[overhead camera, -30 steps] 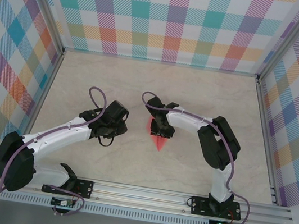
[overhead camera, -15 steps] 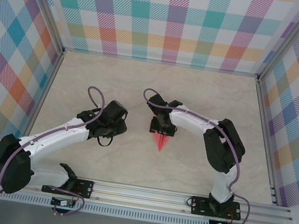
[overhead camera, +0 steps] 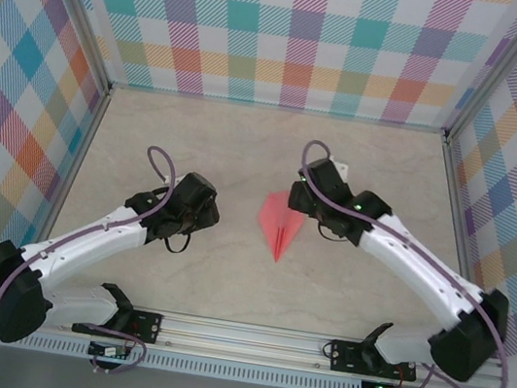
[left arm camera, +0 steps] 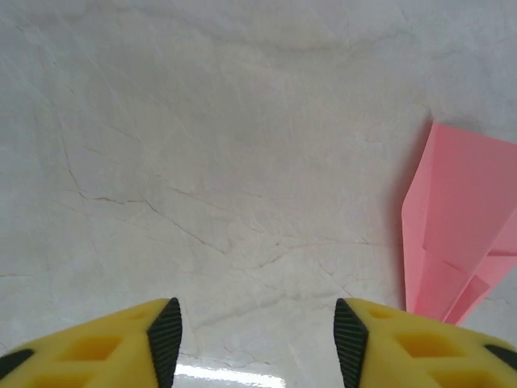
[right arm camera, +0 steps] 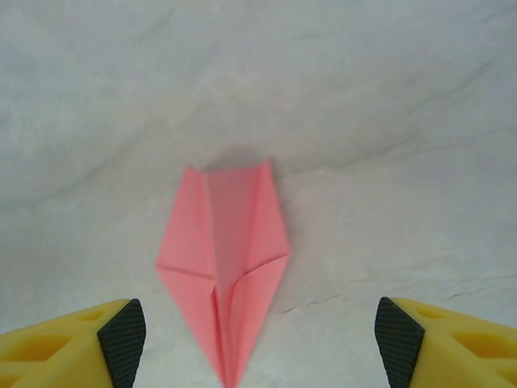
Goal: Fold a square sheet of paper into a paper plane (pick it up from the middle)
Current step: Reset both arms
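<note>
The salmon-pink paper, folded into a narrow pointed paper plane point(overhead camera: 280, 224), lies flat on the marble table with its tip toward the arm bases. In the right wrist view the paper plane point(right arm camera: 230, 267) shows a centre ridge and two folded wings. Its tip reaches down between the fingers, touching neither black pad. My right gripper point(overhead camera: 298, 203) hovers just right of the plane, and the right gripper point(right arm camera: 258, 343) stands wide open. My left gripper point(overhead camera: 205, 209) is apart to the left. The left gripper point(left arm camera: 257, 343) is open and empty, with the plane's edge point(left arm camera: 460, 226) at the far right.
Bare marble table point(overhead camera: 197, 145) lies all round the plane. Plaid walls with metal posts point(overhead camera: 88, 88) close off the left, back and right. An aluminium rail point(overhead camera: 246, 335) carrying the arm bases runs along the near edge.
The right gripper opened, let go of the paper and swung away to the right, leaving the plane lying flat. The left gripper opened wider and stayed about where it was.
</note>
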Controlling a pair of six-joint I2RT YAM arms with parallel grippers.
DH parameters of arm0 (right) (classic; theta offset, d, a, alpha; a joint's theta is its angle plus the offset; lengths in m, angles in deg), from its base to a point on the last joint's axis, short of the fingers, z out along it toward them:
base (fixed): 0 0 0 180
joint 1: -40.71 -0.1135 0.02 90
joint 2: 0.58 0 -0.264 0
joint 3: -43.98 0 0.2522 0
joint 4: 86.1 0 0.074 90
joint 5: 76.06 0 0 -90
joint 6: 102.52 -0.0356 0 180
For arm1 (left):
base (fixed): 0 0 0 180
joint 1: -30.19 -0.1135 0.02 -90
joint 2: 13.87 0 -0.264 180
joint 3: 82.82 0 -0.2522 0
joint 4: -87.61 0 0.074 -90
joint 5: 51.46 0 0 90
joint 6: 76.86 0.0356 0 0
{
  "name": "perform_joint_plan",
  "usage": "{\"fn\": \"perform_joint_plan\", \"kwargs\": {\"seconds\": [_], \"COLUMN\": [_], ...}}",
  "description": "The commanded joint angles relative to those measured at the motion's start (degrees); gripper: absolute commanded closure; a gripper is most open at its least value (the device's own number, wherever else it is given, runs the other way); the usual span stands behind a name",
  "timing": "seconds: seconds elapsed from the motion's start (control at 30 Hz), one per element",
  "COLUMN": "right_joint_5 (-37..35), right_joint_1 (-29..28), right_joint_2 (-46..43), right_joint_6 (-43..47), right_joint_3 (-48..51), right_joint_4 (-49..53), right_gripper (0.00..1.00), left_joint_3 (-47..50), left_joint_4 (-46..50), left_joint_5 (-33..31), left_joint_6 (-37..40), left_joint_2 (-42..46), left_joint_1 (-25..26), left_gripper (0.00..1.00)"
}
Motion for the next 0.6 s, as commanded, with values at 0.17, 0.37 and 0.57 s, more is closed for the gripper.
{"fn": "perform_joint_plan", "kwargs": {"seconds": [0.17, 0.37, 0.57], "right_joint_5": [-23.2, -11.89, -1.0], "right_joint_1": [8.31, 23.02, 29.64], "right_joint_2": [-14.93, -10.81, -3.81], "right_joint_6": [18.09, 26.12, 30.66], "right_joint_3": [18.7, 28.25, 34.48], "right_joint_4": [-16.85, -26.46, -42.28], "right_gripper": [0.09, 0.07, 0.07], "left_joint_3": [-0.49, 0.85, 1.31], "left_joint_4": [3.41, 2.19, -0.72], "left_joint_5": [-11.78, -24.12, -29.36], "left_joint_6": [7.26, 13.05, 20.18], "left_joint_2": [6.07, 7.37, 5.91], "left_joint_1": [-0.89, -1.71, -7.32], "left_gripper": [0.0, 0.0, 0.0]}}
